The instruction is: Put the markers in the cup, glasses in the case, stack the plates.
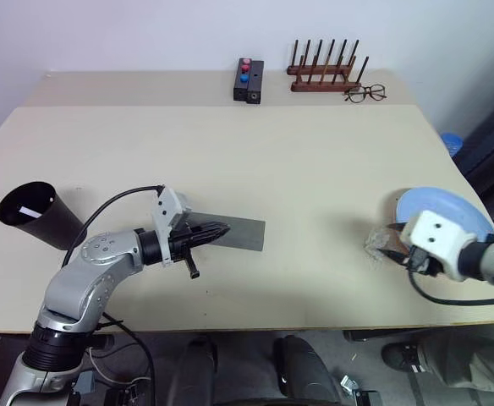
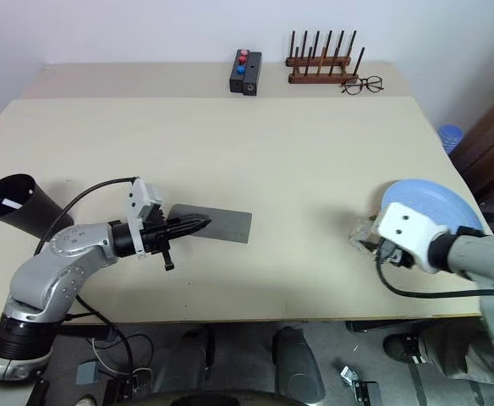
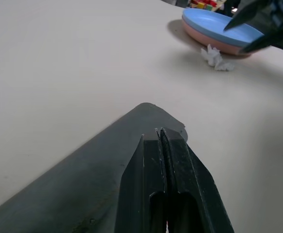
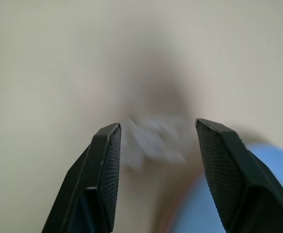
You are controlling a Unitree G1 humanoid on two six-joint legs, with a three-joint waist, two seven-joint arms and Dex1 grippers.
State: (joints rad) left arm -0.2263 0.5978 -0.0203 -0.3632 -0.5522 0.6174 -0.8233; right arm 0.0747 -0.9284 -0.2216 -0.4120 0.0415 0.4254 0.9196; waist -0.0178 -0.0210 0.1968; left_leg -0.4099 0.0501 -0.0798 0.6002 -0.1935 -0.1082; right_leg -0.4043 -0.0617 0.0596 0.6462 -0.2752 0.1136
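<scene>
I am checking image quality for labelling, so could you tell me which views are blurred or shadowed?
Right wrist view: the crumpled white tissue and the plates are smeared. Left wrist view: sharp, with a soft shadow beside the plates. Left eye view: evenly lit; the cup casts a faint shadow.

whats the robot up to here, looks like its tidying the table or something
A two-armed robot is tidying a table. Its left hand, fingers shut, rests over a flat grey case near the middle. Its right hand, fingers open, hovers over a crumpled white scrap beside the plates, blue stacked on pink. A black cup lies tipped at the left edge.
</scene>
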